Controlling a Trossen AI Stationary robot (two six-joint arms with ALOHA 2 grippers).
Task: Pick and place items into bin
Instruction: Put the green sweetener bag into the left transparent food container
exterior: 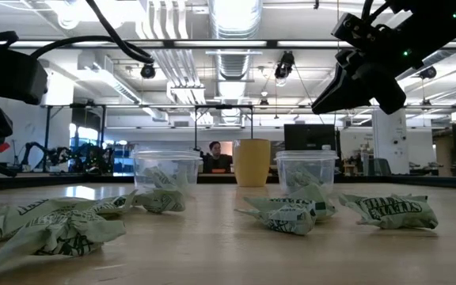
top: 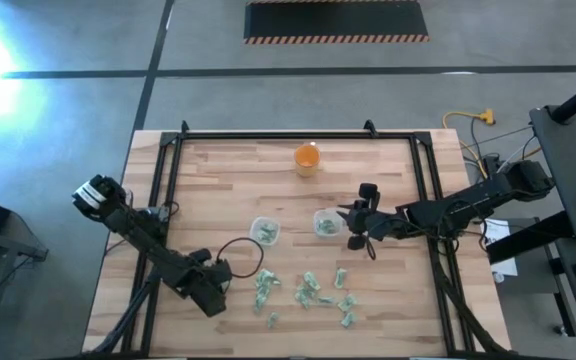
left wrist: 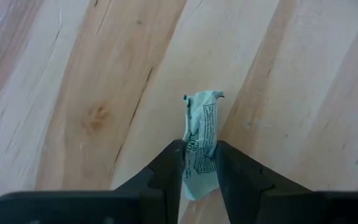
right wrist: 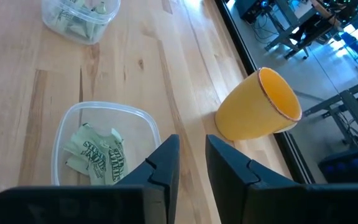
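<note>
1. One wrinkly green packet sits pinched between the left hand fingers, near the loose packets on the desk.
2. Next I'd carry it to the nearer tub.
3. The right hand, fingers narrowly apart and holding nothing, hangs over the other tub, beside the orange cup.
</note>
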